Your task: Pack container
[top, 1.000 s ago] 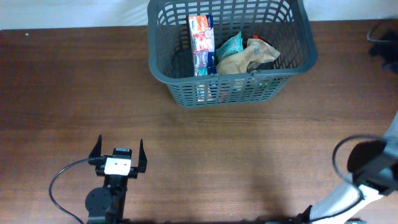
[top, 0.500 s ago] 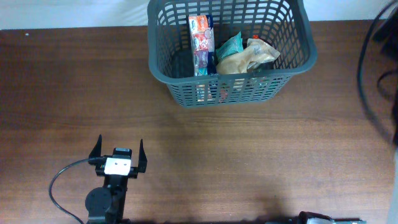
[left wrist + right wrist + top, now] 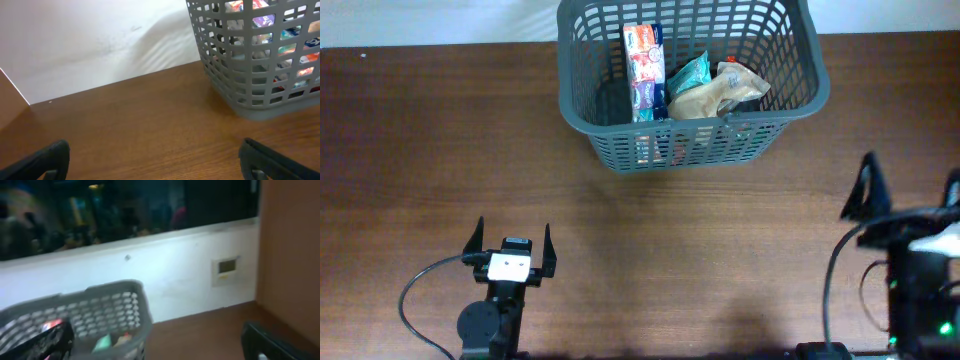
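We see the left arm low at the near edge of the tabletop (image 3: 720,250), well apart from the container (image 3: 620,150) and off its left front corner. Its wrist lies about level and points toward the far side, so the left claw (image 3: 512,235) looks along the wood toward the container's left wall. Its two fingers stand wide apart and hold nothing. A thin cable (image 3: 412,295) makes a loop beside this arm, on the side away from the container.

The right arm is off the container's right front corner, also well apart from it, and partly cut by the picture's edge. The right claw (image 3: 912,190) points toward the far side too. Its fingers are spread wide and grip nothing. Its wrist view is blurred. There the container shows low on the left, with a white wall (image 3: 190,280) behind it.

The container stands upright at the far edge of the tabletop. Inside it we see a tall box (image 3: 643,70) with colourful print in the left half, a teal pouch (image 3: 690,75) just beside it, and a tan bag (image 3: 715,95) touching the pouch, toward the right wall. Bare wood lies between each claw and the container.
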`<state>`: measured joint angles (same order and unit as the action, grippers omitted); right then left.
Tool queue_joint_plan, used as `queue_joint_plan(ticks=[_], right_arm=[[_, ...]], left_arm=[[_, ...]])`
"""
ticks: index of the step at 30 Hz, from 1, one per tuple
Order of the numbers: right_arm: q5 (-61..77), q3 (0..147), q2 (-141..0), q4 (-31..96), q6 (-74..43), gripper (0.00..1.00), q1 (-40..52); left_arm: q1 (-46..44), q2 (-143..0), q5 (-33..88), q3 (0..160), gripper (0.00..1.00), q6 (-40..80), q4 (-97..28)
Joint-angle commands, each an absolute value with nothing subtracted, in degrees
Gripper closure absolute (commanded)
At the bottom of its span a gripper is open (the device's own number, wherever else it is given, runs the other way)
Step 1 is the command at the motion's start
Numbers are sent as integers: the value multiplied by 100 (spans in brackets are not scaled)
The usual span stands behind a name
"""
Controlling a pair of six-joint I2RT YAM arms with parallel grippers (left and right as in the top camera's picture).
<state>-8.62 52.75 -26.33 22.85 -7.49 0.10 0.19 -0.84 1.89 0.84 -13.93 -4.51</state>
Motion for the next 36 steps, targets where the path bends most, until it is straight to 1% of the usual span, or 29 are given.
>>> queue_joint_plan(ticks=[1, 10, 20, 36], right_arm=[[-589, 4678, -2123, 2029, -727, 1, 158], [-36, 3030, -963, 867, -427, 1, 158], [45, 1798, -38, 401, -427, 1, 158], [130, 829, -19, 272, -425, 1, 154]], left_arm=[[54, -34, 167, 49, 1, -1402, -460], [54, -34, 167, 49, 1, -1402, -460], [54, -34, 169, 49, 1, -1402, -460], [54, -34, 167, 49, 1, -1402, -460]])
